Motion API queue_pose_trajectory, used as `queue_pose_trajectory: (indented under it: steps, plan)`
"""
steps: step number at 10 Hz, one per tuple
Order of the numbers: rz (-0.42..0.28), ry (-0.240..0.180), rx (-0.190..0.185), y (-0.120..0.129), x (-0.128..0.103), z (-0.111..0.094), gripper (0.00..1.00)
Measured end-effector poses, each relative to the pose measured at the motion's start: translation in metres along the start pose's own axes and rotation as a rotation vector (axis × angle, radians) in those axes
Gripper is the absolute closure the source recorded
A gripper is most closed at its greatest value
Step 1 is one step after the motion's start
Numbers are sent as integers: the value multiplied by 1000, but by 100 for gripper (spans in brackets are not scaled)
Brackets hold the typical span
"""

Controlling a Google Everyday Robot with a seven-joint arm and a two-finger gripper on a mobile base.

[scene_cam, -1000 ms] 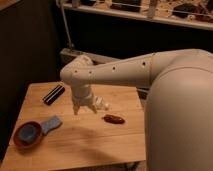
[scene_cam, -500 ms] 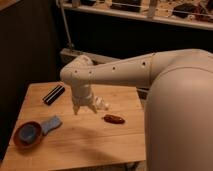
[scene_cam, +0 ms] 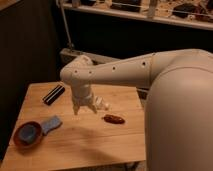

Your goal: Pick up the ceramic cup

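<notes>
at the near left corner of the bench [scene_cam: 75, 147] sits the brown bowl [scene_cam: 17, 140], and the cup [scene_cam: 30, 132] seems to rest inside it, a small blue round within the brown rim (i cannot make out whether it touches the bowl's wall). a flat blue-grey piece [scene_cam: 50, 123] lies just beside the bowl, toward the middle, apparently touching its rim. further in, near the centre and a little toward the right edge, lies a small red-brown lump [scene_cam: 114, 119].

the pincer [scene_cam: 86, 109] hangs over the middle of the bench, pointing down, just left of the lump and well apart from the cup. it is partly open; nothing shows in its grip. beyond it, toward the far left corner, lies a black bar [scene_cam: 54, 94]. the arm [scene_cam: 120, 72] reaches in from the right.

the risks i judge from here: the cup being nested, a descent slightly off could close on the bowl's rim instead, or lift both together. the blue-grey piece crowds the side nearest the pincer, so an approach from there may push it into the bowl and shift the cup. a shallow hold on a smooth glazed wall could also slip.
</notes>
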Motion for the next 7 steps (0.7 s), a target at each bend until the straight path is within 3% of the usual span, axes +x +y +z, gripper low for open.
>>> queue_pose_trajectory:
  steps: [3, 4, 7]
  plan:
    - [-1, -3, 0, 0, 0, -1, 35]
    - [-28, -23, 10, 1, -5, -4, 35]
    - [-196, -94, 28, 44, -22, -9, 35]
